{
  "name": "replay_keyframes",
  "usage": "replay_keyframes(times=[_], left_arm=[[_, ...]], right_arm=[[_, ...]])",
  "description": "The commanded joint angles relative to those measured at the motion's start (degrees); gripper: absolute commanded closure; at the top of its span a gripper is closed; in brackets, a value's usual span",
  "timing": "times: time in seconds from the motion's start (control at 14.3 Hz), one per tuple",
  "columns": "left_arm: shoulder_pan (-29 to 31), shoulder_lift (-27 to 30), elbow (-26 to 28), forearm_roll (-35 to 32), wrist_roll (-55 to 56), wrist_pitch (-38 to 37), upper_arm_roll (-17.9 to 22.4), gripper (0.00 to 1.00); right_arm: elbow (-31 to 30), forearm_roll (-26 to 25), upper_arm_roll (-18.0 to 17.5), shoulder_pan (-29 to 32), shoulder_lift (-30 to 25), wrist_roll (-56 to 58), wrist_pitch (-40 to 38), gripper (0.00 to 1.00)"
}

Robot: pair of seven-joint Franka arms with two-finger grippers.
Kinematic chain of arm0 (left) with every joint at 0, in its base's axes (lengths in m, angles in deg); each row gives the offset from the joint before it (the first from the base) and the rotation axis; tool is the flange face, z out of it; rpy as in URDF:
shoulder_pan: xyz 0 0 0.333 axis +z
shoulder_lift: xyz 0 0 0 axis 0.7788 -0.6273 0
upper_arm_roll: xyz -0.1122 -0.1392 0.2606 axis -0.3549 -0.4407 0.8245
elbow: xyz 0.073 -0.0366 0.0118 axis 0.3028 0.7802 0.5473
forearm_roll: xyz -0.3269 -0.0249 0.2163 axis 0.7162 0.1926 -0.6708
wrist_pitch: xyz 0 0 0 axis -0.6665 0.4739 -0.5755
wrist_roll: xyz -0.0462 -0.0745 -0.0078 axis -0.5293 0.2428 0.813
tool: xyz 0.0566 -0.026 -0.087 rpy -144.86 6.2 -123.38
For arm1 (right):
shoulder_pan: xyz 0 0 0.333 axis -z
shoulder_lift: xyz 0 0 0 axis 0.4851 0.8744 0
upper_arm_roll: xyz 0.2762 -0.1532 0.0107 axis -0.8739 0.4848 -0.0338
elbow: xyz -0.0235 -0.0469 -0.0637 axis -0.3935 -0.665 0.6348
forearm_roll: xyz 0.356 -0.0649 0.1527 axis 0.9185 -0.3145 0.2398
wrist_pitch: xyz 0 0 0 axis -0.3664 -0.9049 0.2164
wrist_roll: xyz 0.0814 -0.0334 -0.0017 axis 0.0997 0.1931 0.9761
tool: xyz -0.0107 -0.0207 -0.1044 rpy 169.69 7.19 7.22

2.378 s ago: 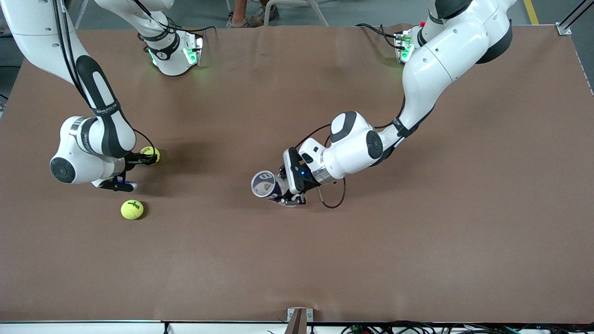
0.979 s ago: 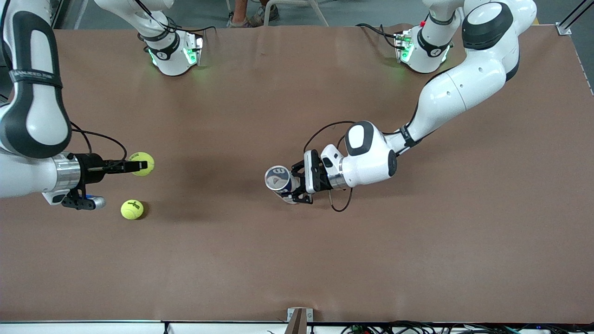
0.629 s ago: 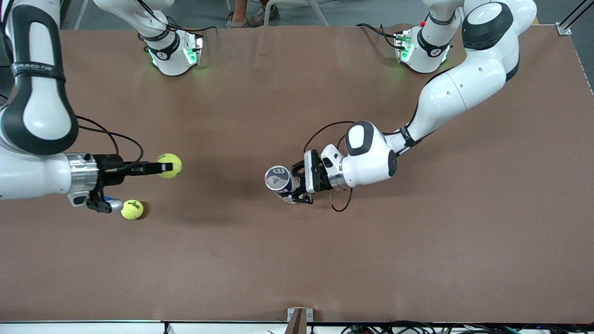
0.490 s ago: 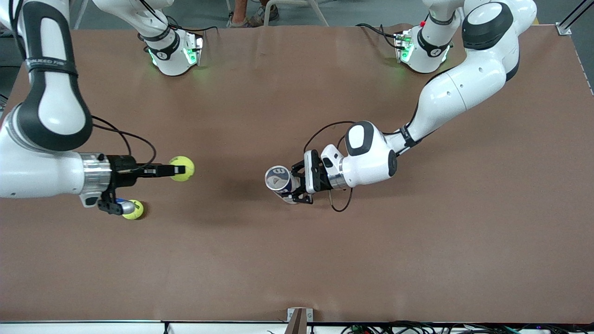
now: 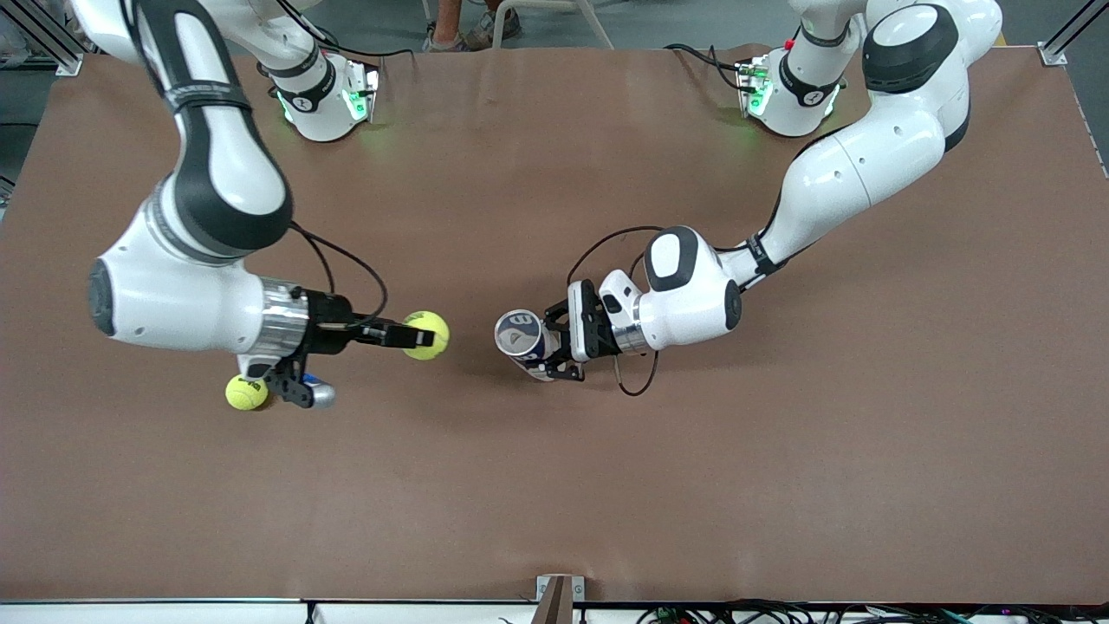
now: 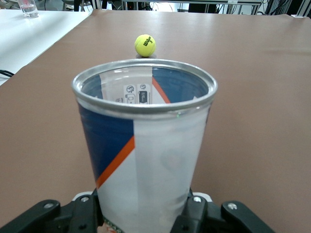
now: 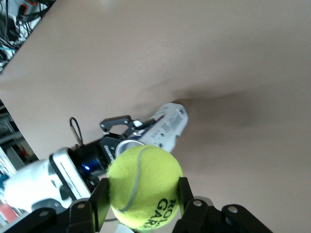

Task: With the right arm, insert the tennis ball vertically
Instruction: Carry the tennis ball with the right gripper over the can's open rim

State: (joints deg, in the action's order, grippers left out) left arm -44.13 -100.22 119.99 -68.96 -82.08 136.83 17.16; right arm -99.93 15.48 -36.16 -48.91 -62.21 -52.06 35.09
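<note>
My right gripper [image 5: 424, 335] is shut on a yellow tennis ball [image 5: 428, 334] and holds it in the air beside the can, toward the right arm's end of the table. The ball fills the right wrist view [image 7: 144, 187] between the fingers [image 7: 99, 199]. My left gripper [image 5: 544, 348] is shut on the lower body of a blue, white and orange tennis-ball can [image 5: 520, 336], whose open mouth faces up. In the left wrist view the can [image 6: 143, 145] looks empty. The can [image 7: 160, 128] also shows in the right wrist view.
A second tennis ball [image 5: 246, 392] lies on the brown table [image 5: 780, 433] under my right wrist, nearer the front camera than the held ball. It also shows in the left wrist view [image 6: 145, 45]. Both arm bases stand at the table's top edge.
My right arm has swung toward the can with the ball in its gripper, from beside the loose ball to close by the can. The left arm and can have stayed still for the last second.
</note>
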Motion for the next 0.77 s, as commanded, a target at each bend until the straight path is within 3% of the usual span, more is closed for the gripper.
replay_keyframes(times=[0.0,0.28,0.7], left_arm=[[0.5,-1.1,-0.1,1.0,-2.1,0.9,-0.9,0.42],[0.4,-1.1,-0.1,1.0,-2.1,0.9,-0.9,0.42],[0.4,-1.1,-0.4,1.1,-2.1,0.9,-0.9,0.42]], right_arm=[[1.0,2.0,0.4,-3.0,1.7,-2.6,3.3,0.82],[0.9,1.8,0.4,-6.6,3.8,-7.1,7.8,0.82],[0.4,1.2,0.5,-8.7,4.7,-9.3,7.5,0.82]])
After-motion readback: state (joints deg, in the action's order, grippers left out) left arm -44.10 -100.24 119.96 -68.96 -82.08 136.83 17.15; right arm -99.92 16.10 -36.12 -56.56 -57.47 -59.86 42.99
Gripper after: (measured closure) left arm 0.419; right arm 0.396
